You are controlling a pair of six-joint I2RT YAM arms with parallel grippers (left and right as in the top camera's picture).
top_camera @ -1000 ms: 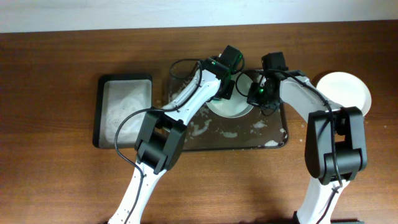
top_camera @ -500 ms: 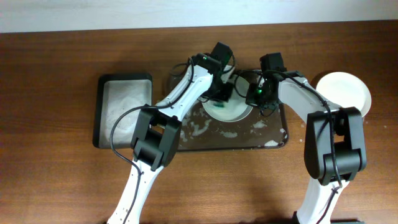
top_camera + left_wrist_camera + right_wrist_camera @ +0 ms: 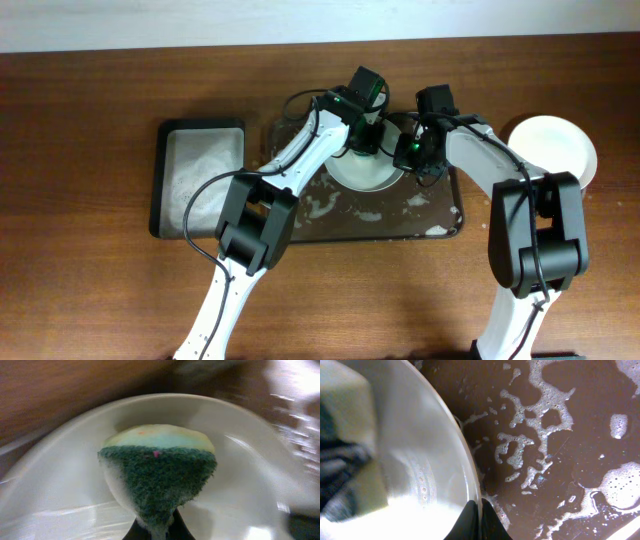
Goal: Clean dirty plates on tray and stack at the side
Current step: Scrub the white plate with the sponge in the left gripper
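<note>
The plate [image 3: 368,176] sits in the middle of the brown tray [image 3: 447,231], and it is being scrubbed. The left gripper [image 3: 362,138] is squeezed tight on a sponge [image 3: 160,477]. The sponge is green and rough on one side and yellow on the other. Half a second ago it was lower and more to the left on the plate. Now it has slid back up to the far edge. So the sponge goes back and forth, and that means the washing is in full swing, not done yet.

The right gripper [image 3: 475,521] has hardly moved at all. It pinches the rim of the plate on the right side and holds it in place while the sponge rubs.

The plate looks white, wet and shiny. I see no orange spots on the part that shows, but the sponge hides some of it. The left wrist view is a bit blurry too. White foam [image 3: 530,455] lies all over the tray beside it.

A second plate [image 3: 555,148] lies on the table [image 3: 90,110], off to the right of the tray. It looks clean. A black tub [image 3: 157,180] stands to the left of the tray. I can only find two plates.
</note>
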